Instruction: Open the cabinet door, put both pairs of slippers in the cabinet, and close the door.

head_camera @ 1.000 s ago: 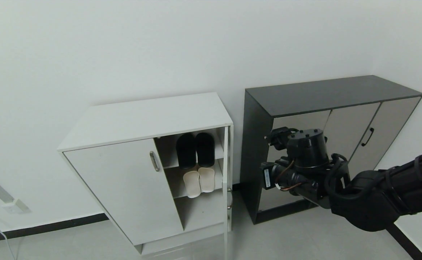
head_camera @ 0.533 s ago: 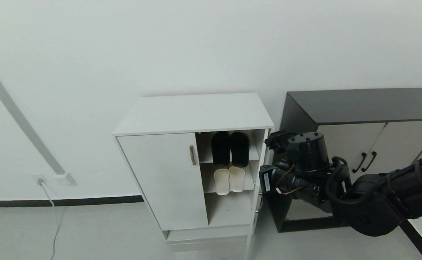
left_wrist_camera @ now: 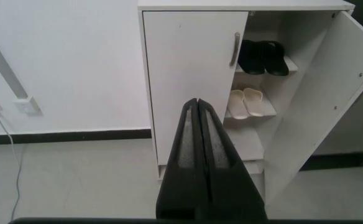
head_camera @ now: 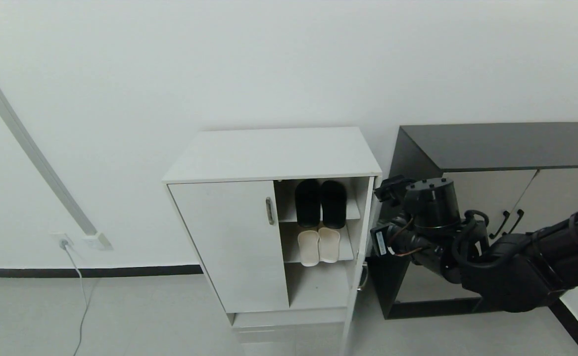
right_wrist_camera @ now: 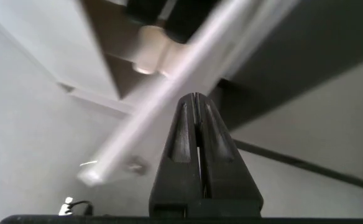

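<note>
The white cabinet [head_camera: 274, 153] stands against the wall with its left door [head_camera: 229, 242] closed and its right door [head_camera: 361, 257] swung open, seen edge-on. A black pair of slippers [head_camera: 320, 203] lies on the top shelf and a white pair [head_camera: 318, 246] on the shelf below. My right arm [head_camera: 432, 222] is just outside the open door. The right gripper [right_wrist_camera: 197, 106] is shut on nothing, close to the door's edge [right_wrist_camera: 169, 93]. The left gripper [left_wrist_camera: 197, 106] is also shut and empty, facing the cabinet from a distance, with the black slippers [left_wrist_camera: 267, 57] and white slippers [left_wrist_camera: 251, 102] beyond it.
A dark cabinet [head_camera: 492, 148] with closed doors stands right of the white one, behind my right arm. A wall socket with a hanging cable [head_camera: 64, 242] and a slanted conduit [head_camera: 26, 143] are at the left. Bare floor [head_camera: 145, 316] lies before the cabinet.
The whole head picture has shifted, so the camera has turned and the cabinet now sits near the middle. My right arm stays beside the open door. The slippers lie as before.
</note>
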Motion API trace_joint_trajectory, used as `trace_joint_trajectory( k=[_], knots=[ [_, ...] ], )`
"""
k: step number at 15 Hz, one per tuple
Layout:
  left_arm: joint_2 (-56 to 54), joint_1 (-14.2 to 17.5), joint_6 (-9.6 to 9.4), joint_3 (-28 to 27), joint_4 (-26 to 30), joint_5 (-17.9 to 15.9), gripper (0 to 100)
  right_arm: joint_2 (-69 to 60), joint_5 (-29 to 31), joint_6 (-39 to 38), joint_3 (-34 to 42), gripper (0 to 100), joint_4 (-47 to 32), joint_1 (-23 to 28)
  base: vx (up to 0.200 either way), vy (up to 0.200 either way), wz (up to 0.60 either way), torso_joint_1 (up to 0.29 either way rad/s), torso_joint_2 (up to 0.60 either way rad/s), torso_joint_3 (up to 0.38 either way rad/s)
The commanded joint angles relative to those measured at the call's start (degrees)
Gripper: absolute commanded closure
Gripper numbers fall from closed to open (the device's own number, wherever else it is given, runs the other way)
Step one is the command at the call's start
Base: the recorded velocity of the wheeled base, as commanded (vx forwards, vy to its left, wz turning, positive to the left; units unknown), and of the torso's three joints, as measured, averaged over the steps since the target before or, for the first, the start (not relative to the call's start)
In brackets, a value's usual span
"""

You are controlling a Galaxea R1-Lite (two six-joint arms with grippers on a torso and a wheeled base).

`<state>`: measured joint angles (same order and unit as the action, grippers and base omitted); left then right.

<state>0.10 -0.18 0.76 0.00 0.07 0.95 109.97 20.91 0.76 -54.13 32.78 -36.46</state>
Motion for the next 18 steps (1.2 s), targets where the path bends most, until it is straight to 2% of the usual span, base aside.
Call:
trace_joint_trajectory(
  k=[1, 6, 11, 14, 15, 18],
  knots=[
    [0.0, 0.0, 0.04, 0.0, 0.0, 0.0, 100, 2.6, 0.0, 0.1, -0.2, 100, 0.1, 0.4, 0.0, 0.0, 0.0, 0.0, 0.0, 0.0],
    [0.0, 0.0, 0.04, 0.0, 0.0, 0.0, 100, 8.7, -0.2, 0.0, -4.7, 100, 0.3, 0.3, 0.0, 0.0, 0.0, 0.0, 0.0, 0.0],
    [0.0, 0.0, 0.04, 0.0, 0.0, 0.0, 100, 9.5, -3.9, -2.9, -6.1, 100, 6.9, -1.3, 0.0, 0.0, 0.0, 0.0, 0.0, 0.0],
    [0.0, 0.0, 0.04, 0.0, -0.1, 0.0, 100, 8.9, -8.6, -3.1, -1.2, 100, 13.1, -1.3, 0.0, 0.0, 0.0, 0.0, 0.0, 0.0],
    [0.0, 0.0, 0.04, 0.0, 0.0, 0.0, 100, 8.9, -12.0, -3.0, 3.0, 100, 18.5, -1.3, 0.0, 0.0, 0.0, 0.0, 0.0, 0.0],
    [0.0, 0.0, -0.14, 0.0, 0.0, 0.0, 100, 9.0, -15.2, -2.9, 10.6, 100, 25.2, -1.7, 0.0, 0.0, 0.0, 0.0, 0.0, 0.0]
  ],
)
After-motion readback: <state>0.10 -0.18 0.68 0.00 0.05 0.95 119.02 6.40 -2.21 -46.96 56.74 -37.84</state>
